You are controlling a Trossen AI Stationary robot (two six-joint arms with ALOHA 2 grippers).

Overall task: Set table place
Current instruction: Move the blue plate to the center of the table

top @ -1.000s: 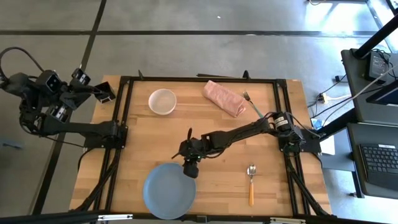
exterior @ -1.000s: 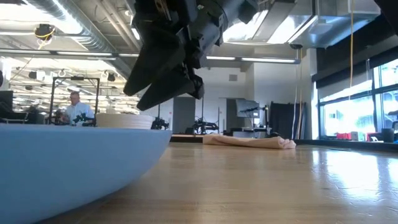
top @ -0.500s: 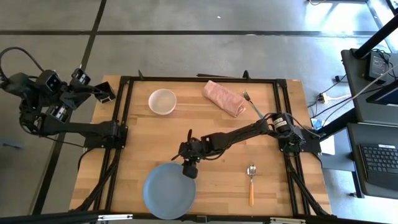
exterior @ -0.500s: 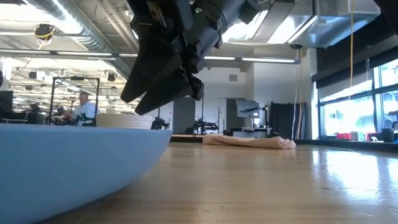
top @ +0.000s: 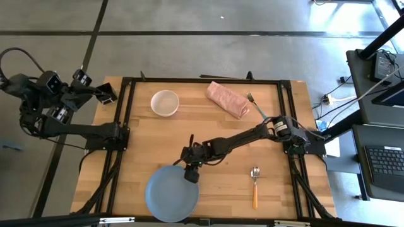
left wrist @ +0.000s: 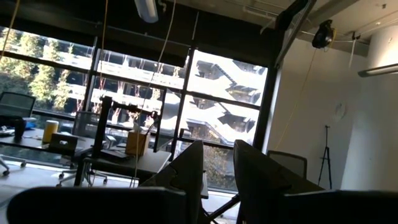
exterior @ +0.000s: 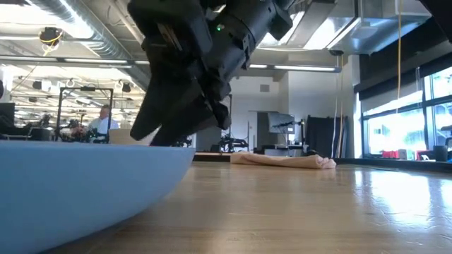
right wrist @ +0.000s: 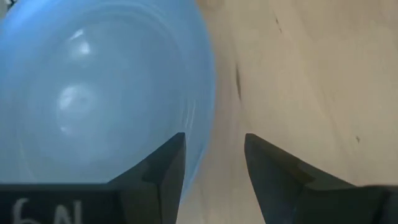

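The round grey-blue plate [top: 170, 193] lies flat on the table [top: 221, 135] at the near edge. My right gripper [top: 190, 176] is open and points down over the plate's far right rim [right wrist: 208, 106]. One finger [right wrist: 166, 163] stands over the plate's inside and the other [right wrist: 268, 167] over bare wood. In the low view it [exterior: 166, 134] hangs just above the rim. The white bowl [top: 165, 103], the teal-handled fork [top: 257, 106] and the orange-handled spoon [top: 255, 187] lie apart on the table. My left gripper [left wrist: 217, 168] is parked off the table's far left corner, its fingers a little apart.
A folded pink cloth [top: 228, 99] lies at the far side, between the bowl and the fork. The black frame [top: 202, 81] runs around the tabletop. Bare wood lies between the plate and the spoon and across the table's middle. A person sits far back in the room [exterior: 106, 120].
My right gripper has come down and a little toward the table's near edge, onto the plate's far right rim, with its fingers still open. The plate has stayed where it was.
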